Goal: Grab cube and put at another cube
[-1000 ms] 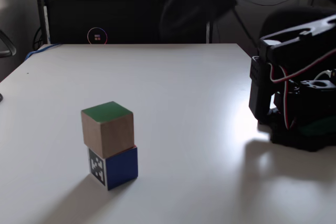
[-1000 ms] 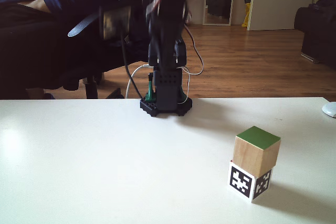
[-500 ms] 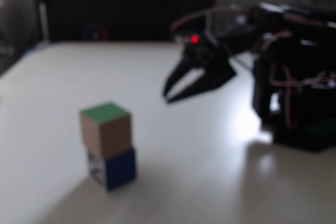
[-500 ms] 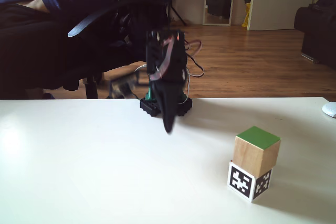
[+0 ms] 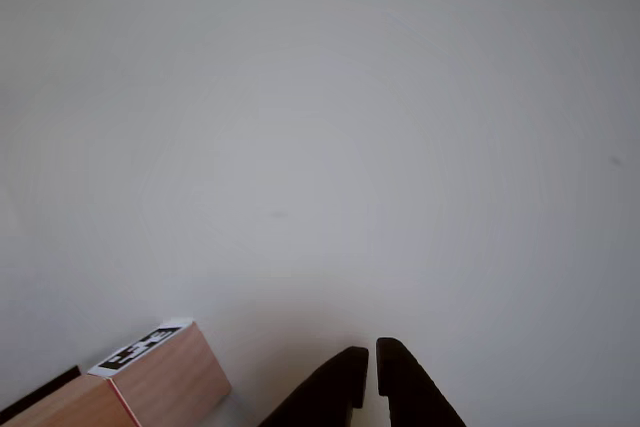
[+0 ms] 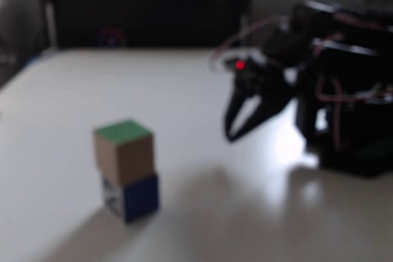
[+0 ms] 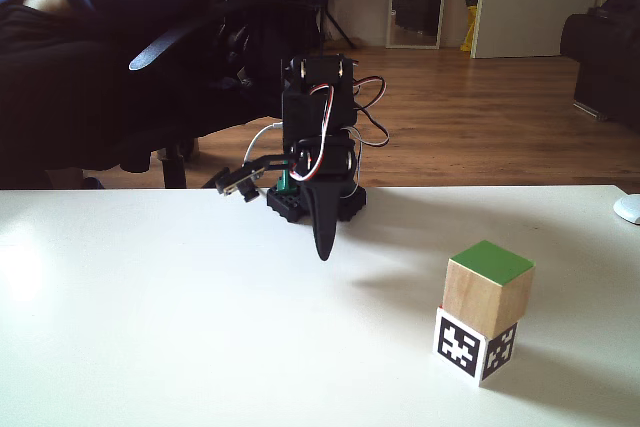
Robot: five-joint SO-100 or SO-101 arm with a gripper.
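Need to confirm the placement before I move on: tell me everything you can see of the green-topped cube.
The cube is a wooden block with light brown grain sides and a green top face. It sits upright on the marker block, slightly turned against it, overhanging a little. Both fixed views show the stack on the white table. Nothing else touches it; the gripper hangs apart, nearer the arm's base.

You are looking at a white tabletop (image 7: 150, 327). Another cube (image 7: 475, 347) is sitting directly on it, near and to the right in that fixed view; the arm's black base (image 7: 300, 205) is standing farther back.
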